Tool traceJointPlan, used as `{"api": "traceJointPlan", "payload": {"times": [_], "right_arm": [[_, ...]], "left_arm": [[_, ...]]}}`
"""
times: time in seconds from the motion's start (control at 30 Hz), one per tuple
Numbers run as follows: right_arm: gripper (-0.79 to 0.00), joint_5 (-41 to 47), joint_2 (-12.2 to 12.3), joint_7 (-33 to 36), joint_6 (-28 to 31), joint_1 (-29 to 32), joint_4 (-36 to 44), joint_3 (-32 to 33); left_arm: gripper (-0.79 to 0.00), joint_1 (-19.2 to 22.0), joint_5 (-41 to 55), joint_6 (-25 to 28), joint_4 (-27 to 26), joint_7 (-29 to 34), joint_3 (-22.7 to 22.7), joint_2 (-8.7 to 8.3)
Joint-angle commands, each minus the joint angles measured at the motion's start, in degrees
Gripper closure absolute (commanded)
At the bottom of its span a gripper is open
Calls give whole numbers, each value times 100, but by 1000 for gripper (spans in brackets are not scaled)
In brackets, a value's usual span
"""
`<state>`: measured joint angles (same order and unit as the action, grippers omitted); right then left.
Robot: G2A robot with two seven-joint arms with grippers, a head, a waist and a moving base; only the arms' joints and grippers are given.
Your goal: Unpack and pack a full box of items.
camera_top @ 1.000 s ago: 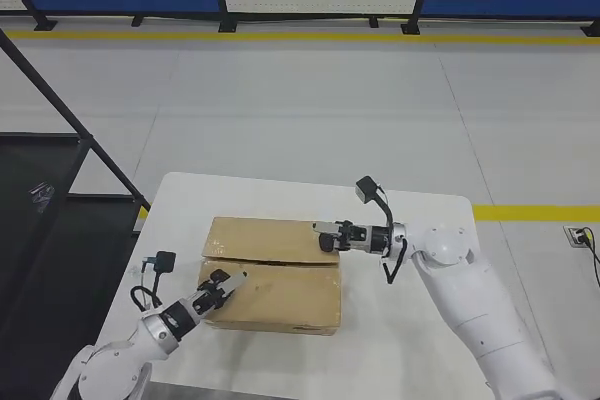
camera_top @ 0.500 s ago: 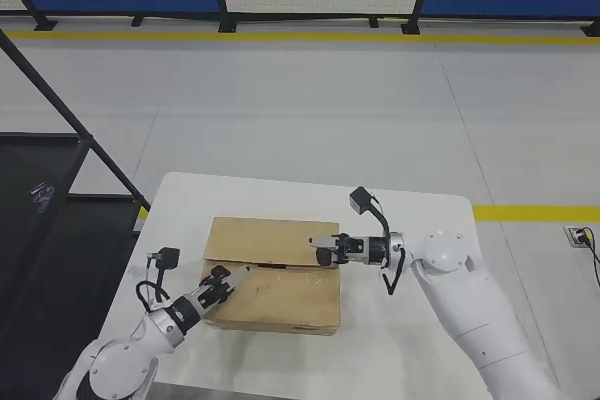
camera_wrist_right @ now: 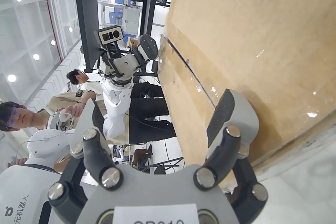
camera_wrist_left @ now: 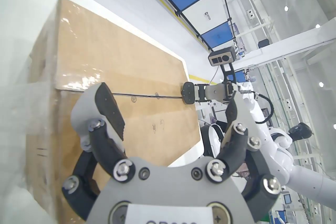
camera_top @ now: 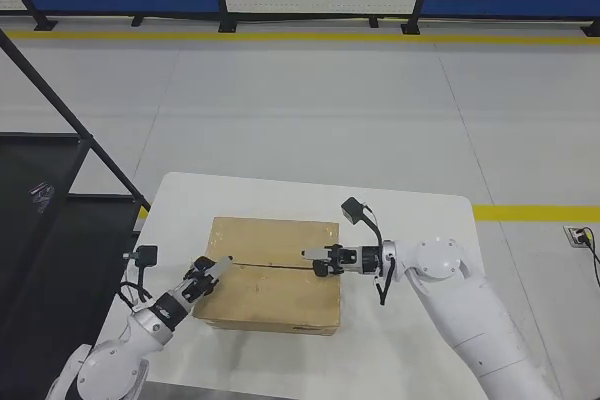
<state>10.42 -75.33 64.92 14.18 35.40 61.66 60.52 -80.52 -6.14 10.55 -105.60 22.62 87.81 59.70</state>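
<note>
A brown cardboard box [camera_top: 265, 240] lies on the white table [camera_top: 420, 215], its two top flaps down flat and meeting in a seam along the middle. My left gripper [camera_top: 208, 270] is open at the seam's left end, one finger [camera_wrist_left: 109, 107] over the box top [camera_wrist_left: 118, 59]. At the seam's right end my right gripper [camera_top: 315, 258] is open too, with one finger [camera_wrist_right: 227, 114] lying on the box top [camera_wrist_right: 249, 25]. Each wrist view shows the other gripper at the far end of the seam: the right gripper [camera_wrist_left: 189, 96] and the left gripper [camera_wrist_right: 148, 47].
A black metal rack [camera_top: 40, 200] stands just off the table's left side. Bare table surface lies right of the box and along its far edge. A yellow floor line [camera_top: 545, 212] runs beyond the table's right end.
The box's top flaps have come down from raised to flat and closed. Both grippers have shifted along with them to the ends of the seam.
</note>
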Motion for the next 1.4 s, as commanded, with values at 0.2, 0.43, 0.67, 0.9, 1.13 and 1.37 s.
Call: {"api": "traceJointPlan", "payload": {"times": [0.2, 0.43, 0.67, 0.9, 1.13, 1.37], "right_arm": [[-785, -8, -1, -51, 145, -37, -186, -60], [-785, 2, 4, -29, 210, -25, -188, -66], [-785, 2, 4, -29, 210, -25, -188, -66], [-785, 2, 4, -29, 210, -25, -188, -66], [-785, 2, 4, -29, 210, -25, -188, -66], [-785, 2, 4, -29, 210, -25, -188, -66]], "left_arm": [[-785, -980, 630, 314, 18, -426, 1128, -25], [-785, -1452, 801, 438, 120, -411, 1556, -25], [-785, -1452, 801, 438, 120, -411, 1556, -25], [-785, -1068, 1115, -135, 1008, -593, 969, 62], [-785, -264, 2148, -420, 1937, -856, 430, 210], [-785, 543, 2805, -510, 2666, -994, 40, 344]]}}
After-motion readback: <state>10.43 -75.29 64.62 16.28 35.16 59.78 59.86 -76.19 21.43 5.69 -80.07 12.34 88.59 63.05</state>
